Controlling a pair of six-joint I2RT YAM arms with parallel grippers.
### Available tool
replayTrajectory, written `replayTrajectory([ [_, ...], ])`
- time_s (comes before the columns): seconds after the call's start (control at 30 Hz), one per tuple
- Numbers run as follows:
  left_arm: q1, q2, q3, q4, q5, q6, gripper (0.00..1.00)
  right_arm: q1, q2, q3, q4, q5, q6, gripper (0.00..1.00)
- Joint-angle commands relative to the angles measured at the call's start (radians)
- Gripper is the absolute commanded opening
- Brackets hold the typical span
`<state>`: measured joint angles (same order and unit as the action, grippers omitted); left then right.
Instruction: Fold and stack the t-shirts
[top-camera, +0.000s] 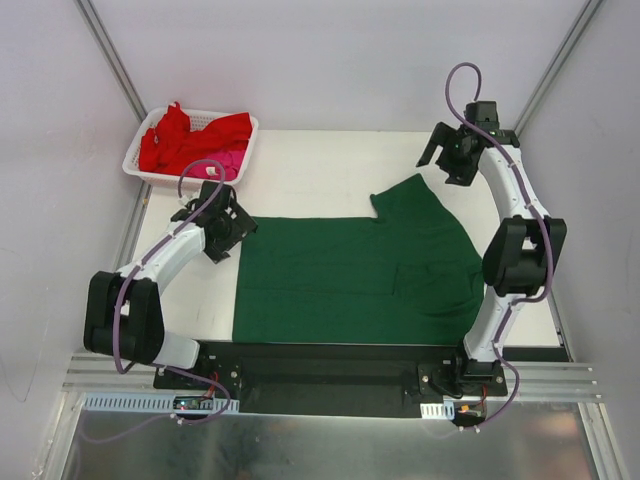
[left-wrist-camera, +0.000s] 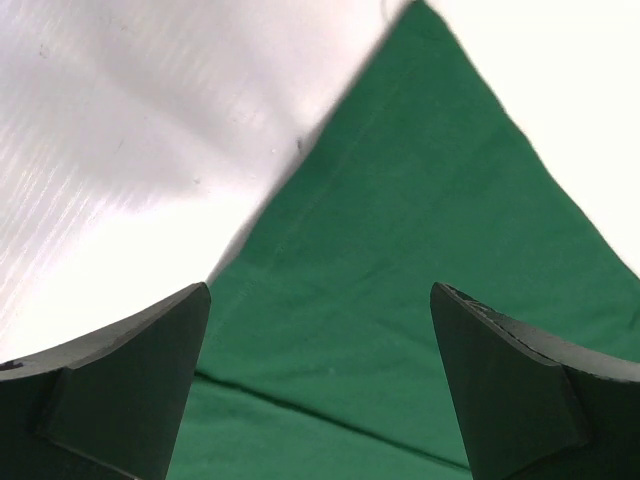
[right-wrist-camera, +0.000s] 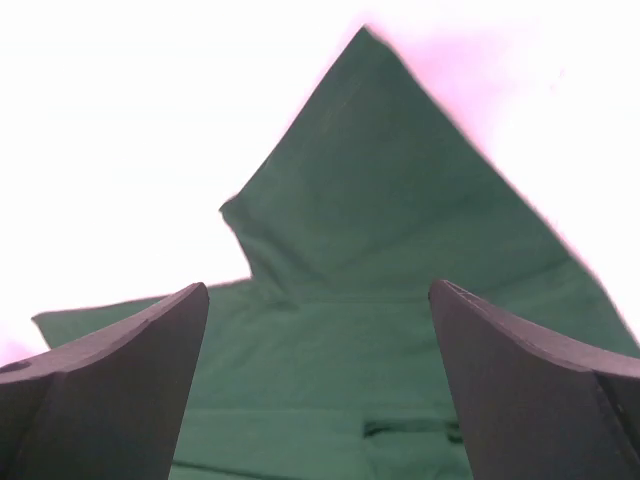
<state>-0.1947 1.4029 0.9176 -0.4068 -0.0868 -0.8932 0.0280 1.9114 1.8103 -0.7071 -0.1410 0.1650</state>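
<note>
dark green cotton short-sleeved t-shirt (top-camera: 350, 275): lying flat on the white table top (top-camera: 320, 160), mid-table toward the near side, between the two arms. broad, roughly rectangular outline; left edge straight, near edge reaching the black base plate (top-camera: 330, 358). one sleeve standing out as a pointed flap at the far right corner. fabric mostly smooth, with faint crease lines across the body and a small ridge of doubled cloth toward the right side.

bright red t-shirt (top-camera: 180, 138) and magenta-pink t-shirt (top-camera: 228, 162): bunched and unfolded in the white plastic mesh basket (top-camera: 138, 168) at the far left corner of the table, well apart from the green one. red cloth heaped above the basket rim, pink showing at the near right end.

left gripper (top-camera: 232, 225): at the far left corner of the green t-shirt, jaws spread wide, nothing between them. corner and hem of the green cloth visible below in the left wrist view.

right gripper (top-camera: 443, 163): up off the table, beyond the sleeve tip at the far right, jaws fully apart, holding nothing. sleeve point visible below in the right wrist view.
</note>
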Motion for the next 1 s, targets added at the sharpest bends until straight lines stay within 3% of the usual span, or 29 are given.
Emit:
replayTrajectory([
  [0.0, 0.005, 0.036, 0.064, -0.009, -0.076, -0.001, 0.90, -0.025, 0.076, 0.089, 0.069, -0.080, -0.060, 0.96],
  [0.17, 0.005, 0.157, 0.168, -0.009, -0.099, 0.080, 0.81, -0.025, 0.185, 0.210, 0.060, -0.146, -0.101, 0.96],
  [0.57, 0.003, 0.428, 0.386, 0.026, -0.223, 0.118, 0.69, -0.025, 0.287, 0.230, 0.144, -0.172, -0.101, 0.96],
  [0.97, -0.052, 0.565, 0.492, 0.051, -0.275, 0.180, 0.63, -0.077, 0.351, 0.267, 0.143, -0.206, -0.087, 0.96],
])
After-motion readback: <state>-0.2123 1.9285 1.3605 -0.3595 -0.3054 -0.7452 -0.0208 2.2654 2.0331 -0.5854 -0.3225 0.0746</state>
